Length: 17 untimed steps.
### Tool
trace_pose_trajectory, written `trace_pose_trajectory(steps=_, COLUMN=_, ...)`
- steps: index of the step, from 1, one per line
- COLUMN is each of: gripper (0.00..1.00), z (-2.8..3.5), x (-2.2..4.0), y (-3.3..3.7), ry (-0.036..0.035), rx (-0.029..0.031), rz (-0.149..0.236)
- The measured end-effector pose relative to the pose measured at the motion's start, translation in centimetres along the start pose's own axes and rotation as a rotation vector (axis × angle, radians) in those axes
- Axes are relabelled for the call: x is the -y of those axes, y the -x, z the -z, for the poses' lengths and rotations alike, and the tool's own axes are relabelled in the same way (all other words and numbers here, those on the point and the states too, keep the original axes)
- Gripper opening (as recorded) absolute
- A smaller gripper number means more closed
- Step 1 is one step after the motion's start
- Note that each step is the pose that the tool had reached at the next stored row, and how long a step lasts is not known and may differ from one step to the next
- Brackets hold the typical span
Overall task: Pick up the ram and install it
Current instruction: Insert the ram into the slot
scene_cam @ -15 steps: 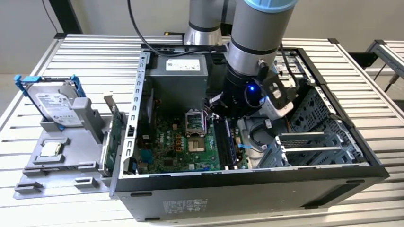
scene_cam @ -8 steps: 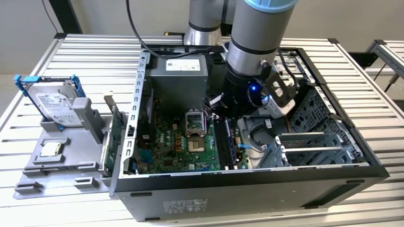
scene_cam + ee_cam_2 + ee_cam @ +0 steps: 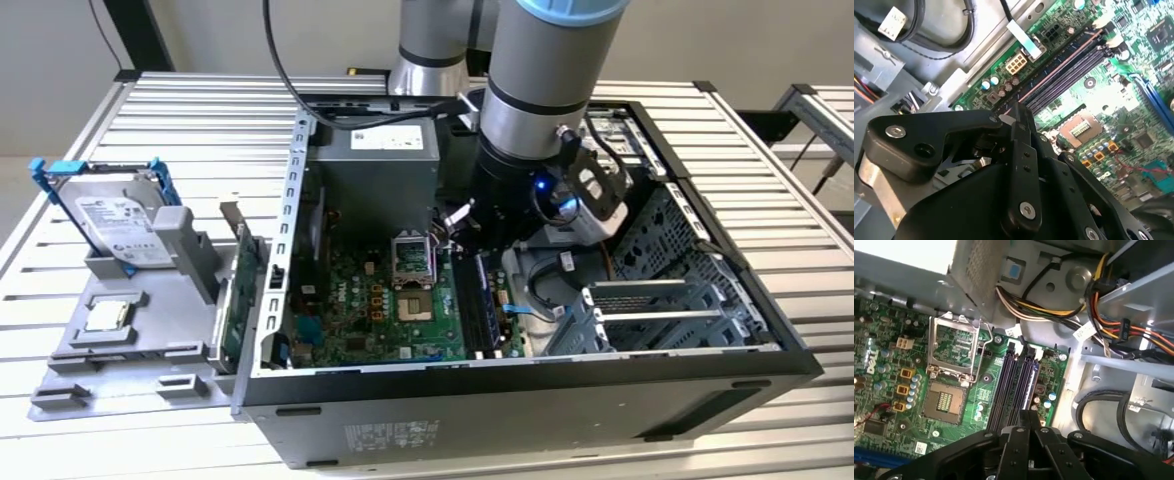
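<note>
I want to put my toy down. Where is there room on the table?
Bare slats lie along the table behind the hard drive, and on the exterior view's right of the computer case. Inside the case it is crowded with the arm, board and cables.

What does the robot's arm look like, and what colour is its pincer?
The arm is a fat, round silver-grey tube with a light blue ring at its upper joint. Lower down it turns black, with a small blue light glowing on the wrist and a black cable looping down beside it. The pincer is matte black, built from flat jointed bars fastened with shiny silver screws.
</note>
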<state>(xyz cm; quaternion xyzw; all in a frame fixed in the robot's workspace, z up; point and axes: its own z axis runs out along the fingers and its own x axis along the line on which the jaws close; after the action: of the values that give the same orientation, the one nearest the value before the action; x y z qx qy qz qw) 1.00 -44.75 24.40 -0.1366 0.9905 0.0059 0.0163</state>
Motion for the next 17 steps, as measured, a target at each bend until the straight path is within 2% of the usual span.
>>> trace_pose_trajectory(steps=17, gripper=0.0, z=0.0, x=-0.02, y=-0.1, ry=0.0095, rx=-0.002, rz=0.281)
